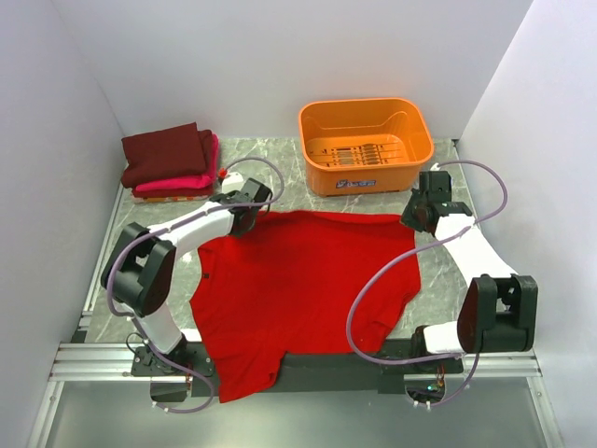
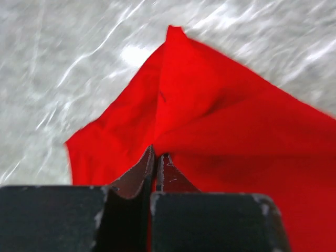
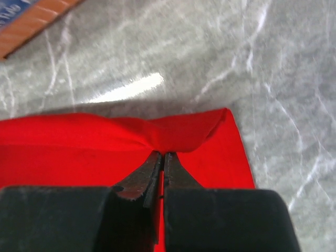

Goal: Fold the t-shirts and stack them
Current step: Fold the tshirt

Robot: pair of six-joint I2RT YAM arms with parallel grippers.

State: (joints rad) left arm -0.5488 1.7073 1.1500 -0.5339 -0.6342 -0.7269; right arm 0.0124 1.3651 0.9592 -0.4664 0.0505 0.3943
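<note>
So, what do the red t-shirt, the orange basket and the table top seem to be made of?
Red t-shirt: soft matte cloth, perhaps cotton knit; it puckers where pinched.
Orange basket: moulded plastic, slightly glossy, slotted bottom.
Table top: grey veined marble look, polished, glare shows; stone or laminate, unclear.

Bright red t-shirt [image 1: 308, 280], maroon shirt [image 1: 168, 154], pink shirt [image 1: 179, 183], orange basket [image 1: 317, 173], grey marbled table [image 1: 270, 149]

L arm [image 1: 201, 227] extended fwd, L gripper [image 2: 156, 157] pinched shut, R arm [image 1: 471, 245] extended fwd, R gripper [image 3: 161, 157] pinched shut
</note>
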